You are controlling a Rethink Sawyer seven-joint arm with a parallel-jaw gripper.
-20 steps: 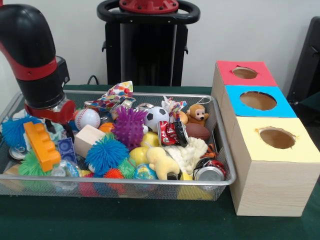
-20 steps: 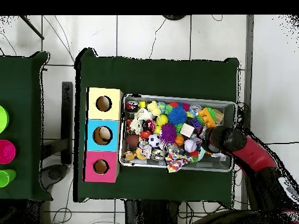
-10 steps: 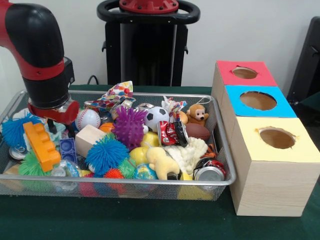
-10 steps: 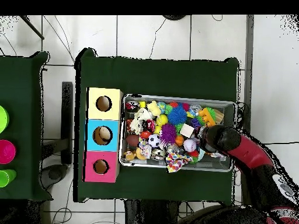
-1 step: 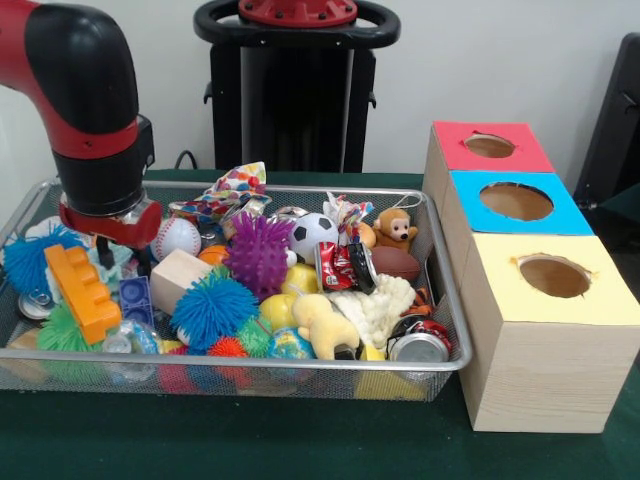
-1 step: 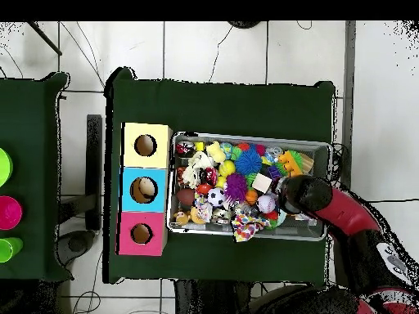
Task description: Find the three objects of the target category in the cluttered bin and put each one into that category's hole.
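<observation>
Jaws [image 5: 110,252] seemingly hidden between orange block [image 5: 83,291] and baseball [image 5: 176,238].

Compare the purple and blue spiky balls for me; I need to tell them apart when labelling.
The purple ball has thick, stubby spikes and sits further back; the blue ball has fine, hair-like strands and lies nearer the bin's front rim, below the purple one in the front view. Both are round, similar in size and rest on top of the clutter.

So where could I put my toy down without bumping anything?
On the bare green cloth in front of the wire bin, or the strip beyond the bin in the overhead view. The bin itself is packed full, with the arm down in one end, and the boxes crowd its other end.
</observation>
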